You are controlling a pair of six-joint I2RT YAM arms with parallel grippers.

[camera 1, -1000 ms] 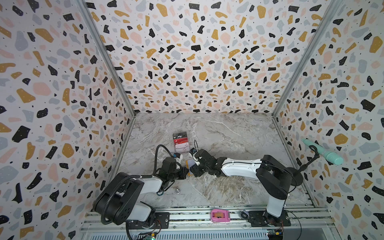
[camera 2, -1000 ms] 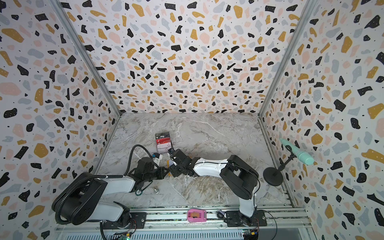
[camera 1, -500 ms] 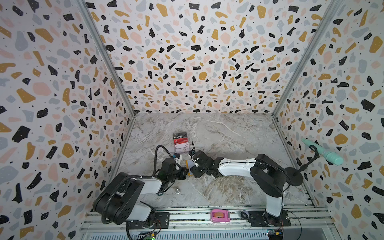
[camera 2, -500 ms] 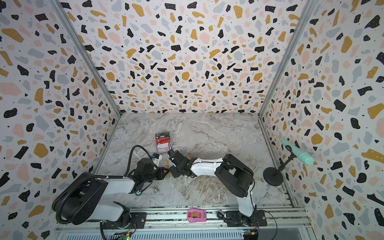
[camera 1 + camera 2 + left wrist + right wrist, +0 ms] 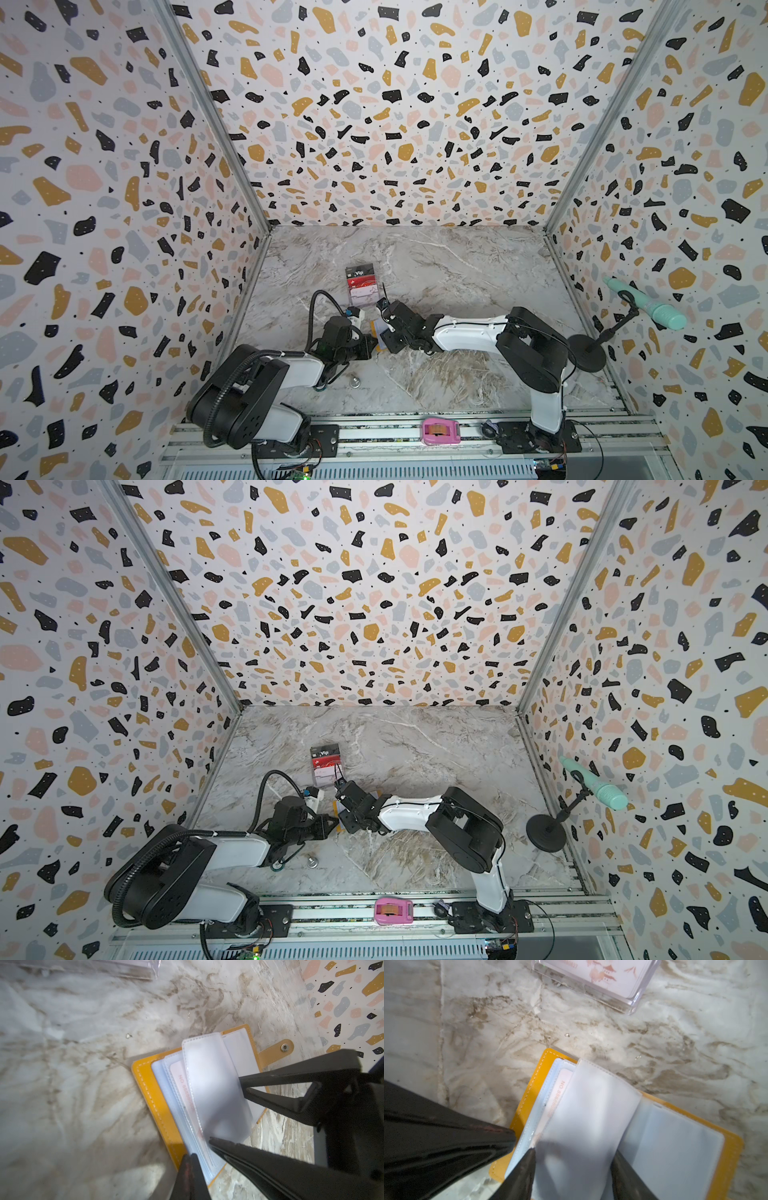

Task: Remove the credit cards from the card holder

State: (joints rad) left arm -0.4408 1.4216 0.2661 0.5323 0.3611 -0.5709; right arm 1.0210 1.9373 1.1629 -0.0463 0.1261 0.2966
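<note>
Card holder [image 5: 527, 1101] lies before stand [image 5: 631, 1004]; card [image 5: 560, 1093] in sleeve [image 5: 583, 1118].

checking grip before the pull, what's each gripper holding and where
left gripper, shut, pins the card holder at its cover edge. right gripper straddles one raised clear sleeve, jaws apart; firm hold cannot be told.

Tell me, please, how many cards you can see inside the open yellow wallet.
1: a pale pink card sits inside the wallet near its stitched edge, partly covered by a lifted clear sleeve. More cards could be hidden under the other sleeves.
</note>
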